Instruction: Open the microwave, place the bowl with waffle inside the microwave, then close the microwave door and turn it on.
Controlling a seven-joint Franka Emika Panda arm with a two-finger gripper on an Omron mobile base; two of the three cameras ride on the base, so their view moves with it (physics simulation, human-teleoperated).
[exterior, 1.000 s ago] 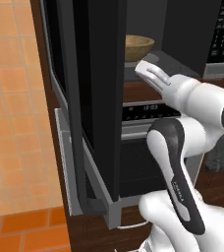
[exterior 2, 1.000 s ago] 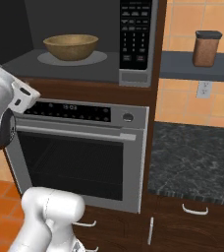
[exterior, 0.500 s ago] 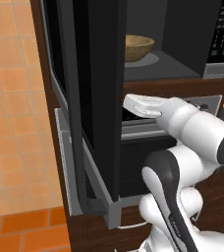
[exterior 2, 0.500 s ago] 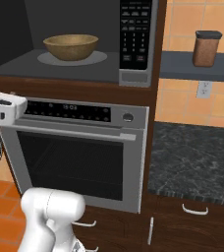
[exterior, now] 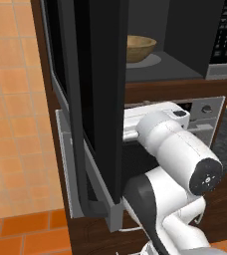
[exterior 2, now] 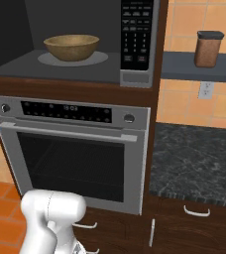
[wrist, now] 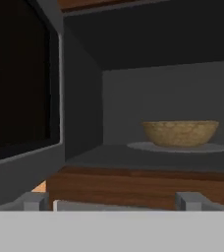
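The tan, rounded bowl [exterior 2: 71,46] sits on the pale round turntable [exterior 2: 73,58] inside the grey cavity of the built-in microwave [exterior 2: 137,42], at the upper left of the right base view and upper centre of the left base view. The black glass microwave door [exterior: 98,94] with silver-grey edging stands swung open at centre-left of the left base view. In the hand view, the gripper [wrist: 111,201] sits at the bottom edge, its fingertips [wrist: 33,201] spread wide apart and holding nothing, below the cavity floor. The silver oven [exterior 2: 73,151] sits beneath the microwave.

Matt wooden bowl [exterior 2: 71,47]; microwave door [exterior: 103,94] — glossy black glass; oven [exterior 2: 75,154] — brushed silver metal.
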